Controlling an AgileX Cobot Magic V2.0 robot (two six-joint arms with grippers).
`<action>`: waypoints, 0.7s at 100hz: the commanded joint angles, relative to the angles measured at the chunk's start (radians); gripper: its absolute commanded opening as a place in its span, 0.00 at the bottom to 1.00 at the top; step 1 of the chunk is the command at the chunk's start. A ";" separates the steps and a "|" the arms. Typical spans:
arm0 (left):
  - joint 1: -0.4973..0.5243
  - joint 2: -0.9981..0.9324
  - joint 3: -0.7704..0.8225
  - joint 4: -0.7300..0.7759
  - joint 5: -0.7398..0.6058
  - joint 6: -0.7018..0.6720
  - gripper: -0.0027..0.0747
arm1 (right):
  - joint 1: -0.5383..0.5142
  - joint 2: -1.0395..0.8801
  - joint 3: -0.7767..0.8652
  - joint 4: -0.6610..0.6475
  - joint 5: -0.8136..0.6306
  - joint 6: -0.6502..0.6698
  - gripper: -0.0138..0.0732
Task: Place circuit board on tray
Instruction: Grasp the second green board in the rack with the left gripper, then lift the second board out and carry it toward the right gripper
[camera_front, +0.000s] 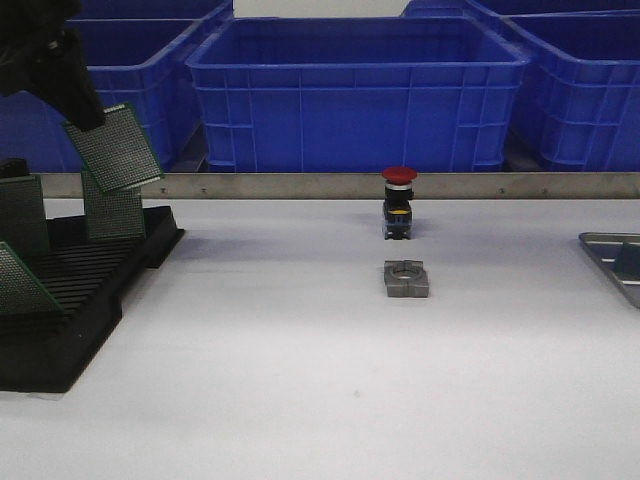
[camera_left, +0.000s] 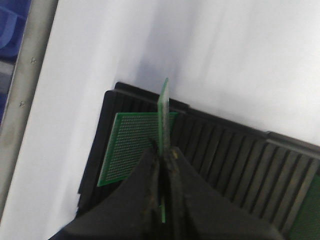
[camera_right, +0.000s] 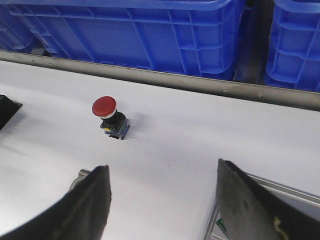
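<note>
Board: the green perforated board (camera_front: 113, 147) is pinched by one edge in the left gripper (camera_left: 162, 155), lifted clear above the black rack (camera_front: 85, 290) at the far left, tilted in the front view.
Look: thin, flat, dotted with holes — edge-on in the left wrist view, it shows as a narrow green strip between the fingers.
Grip: the left jaws are clenched on the board's edge; the hold is small, so the board may pivot or slip if swung fast.
Rack: other boards (camera_front: 112, 212) stand in its slots right under the held one; a low sideways move could knock them.
Route: the tray (camera_front: 612, 262) lies at the far right edge, well apart — a long carry across the table.
Obstacles: a red button (camera_front: 398, 202) and a grey block (camera_front: 406, 279) sit mid-table; a low pass could clip them.
Right gripper (camera_right: 162, 200): spread wide and empty, hanging near the tray, where it may crowd the drop spot.
</note>
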 joint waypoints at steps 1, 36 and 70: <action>0.000 -0.063 -0.034 -0.105 0.025 -0.012 0.01 | 0.000 -0.036 -0.022 0.042 0.025 -0.011 0.71; -0.013 -0.092 -0.034 -0.513 0.134 0.091 0.01 | 0.003 -0.036 -0.022 0.071 0.137 -0.011 0.71; -0.189 -0.095 -0.034 -0.554 0.112 0.095 0.01 | 0.192 -0.036 -0.024 0.100 0.142 -0.199 0.71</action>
